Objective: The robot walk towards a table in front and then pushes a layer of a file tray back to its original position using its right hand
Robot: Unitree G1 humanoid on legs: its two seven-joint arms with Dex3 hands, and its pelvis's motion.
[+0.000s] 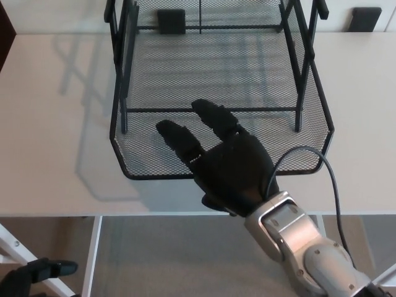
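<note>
A black wire-mesh file tray (216, 37) stands on the white table (55, 124). Its bottom layer (142, 158) sticks out toward me, its front rim near the table's front edge. My right hand (223, 161) lies flat against that front rim at its middle, palm down, fingers (179, 139) apart and reaching over the mesh floor. It holds nothing. The silver forearm (291, 238) with a black cable comes in from the lower right. My left hand (31, 275) shows as a dark shape at the bottom left corner, below the table; its fingers are too cut off to read.
Two small black blocks (365, 17) sit at the table's far edge, one behind the tray (171, 20). The table's front edge (93, 215) runs across the picture, with grey floor and white frame legs (93, 253) below it.
</note>
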